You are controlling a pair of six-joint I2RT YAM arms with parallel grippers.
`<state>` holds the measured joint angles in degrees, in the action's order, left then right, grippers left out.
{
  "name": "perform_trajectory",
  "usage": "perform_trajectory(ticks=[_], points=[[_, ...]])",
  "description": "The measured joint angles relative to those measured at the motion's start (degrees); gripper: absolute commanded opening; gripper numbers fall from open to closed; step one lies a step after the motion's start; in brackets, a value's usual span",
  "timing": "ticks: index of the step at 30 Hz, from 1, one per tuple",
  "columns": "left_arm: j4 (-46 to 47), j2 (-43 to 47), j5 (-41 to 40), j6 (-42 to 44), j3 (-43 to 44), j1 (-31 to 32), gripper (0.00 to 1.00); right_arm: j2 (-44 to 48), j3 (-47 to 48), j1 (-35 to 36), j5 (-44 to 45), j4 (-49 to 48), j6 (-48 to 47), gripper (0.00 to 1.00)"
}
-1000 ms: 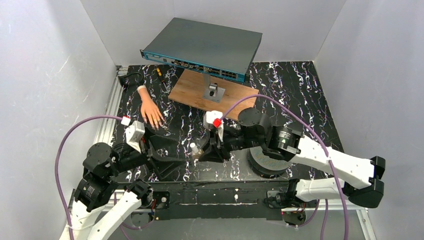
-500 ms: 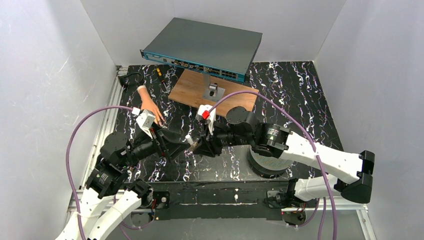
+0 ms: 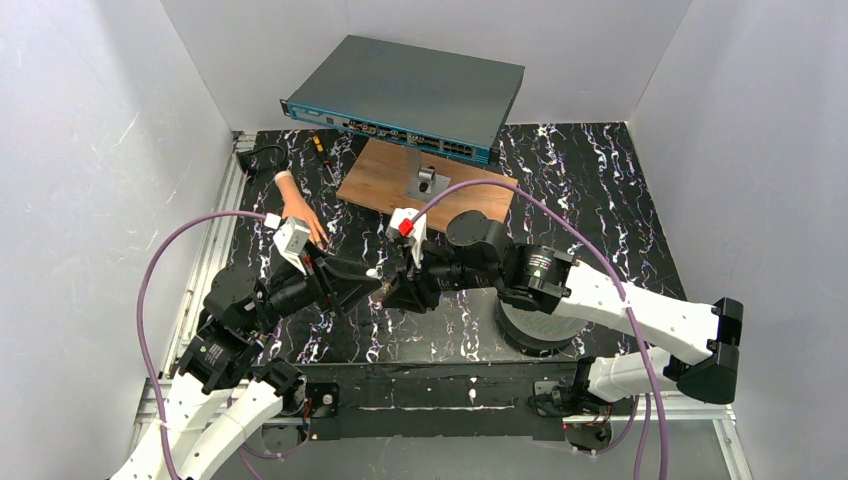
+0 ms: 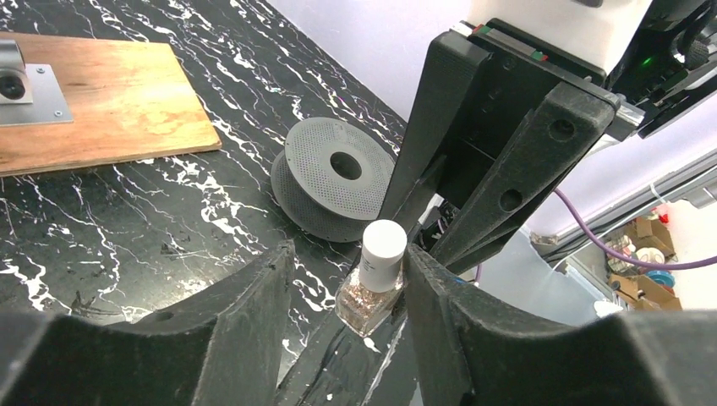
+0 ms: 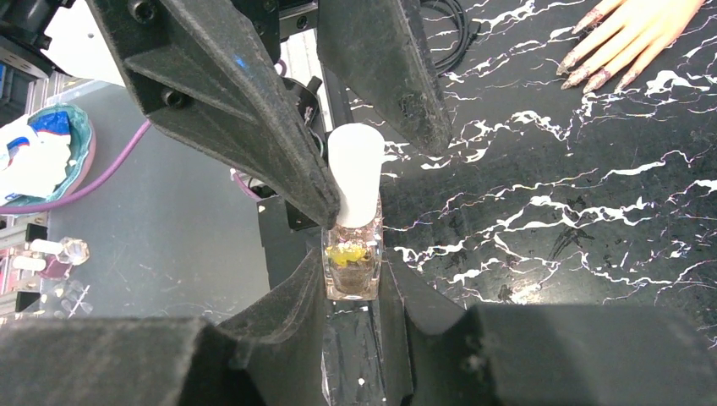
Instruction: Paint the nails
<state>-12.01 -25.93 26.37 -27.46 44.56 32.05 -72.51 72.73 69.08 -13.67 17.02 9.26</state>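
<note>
The right claw (image 5: 351, 283) clamps the glass bottle (image 5: 353, 264) by its body; the left claw (image 4: 348, 255) stands open astride its white cap (image 4: 383, 247).

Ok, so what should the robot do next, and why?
Probably close the left claw on the round white cap of the small clear glass bottle. The right claw clamps the glass body, while the left claw's fingers sit around the cap with a gap on one side.

Black marbled table (image 3: 600, 180), wooden board (image 3: 375, 180), grey spool (image 4: 313, 161), mannequin hand (image 3: 298, 215)
</note>
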Motion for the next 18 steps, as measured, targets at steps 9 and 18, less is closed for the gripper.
perform_trajectory(ticks=[9,18], points=[[2.91,0.2,1.46,-1.09,-1.16,0.0,0.22,-0.96,0.57,-0.07,-0.15,0.04,0.07,0.01],[5.31,1.84,5.05,-0.87,-2.89,-0.02,0.01,-1.01,0.57,-0.07,-1.92,-0.07,0.48,0.01]])
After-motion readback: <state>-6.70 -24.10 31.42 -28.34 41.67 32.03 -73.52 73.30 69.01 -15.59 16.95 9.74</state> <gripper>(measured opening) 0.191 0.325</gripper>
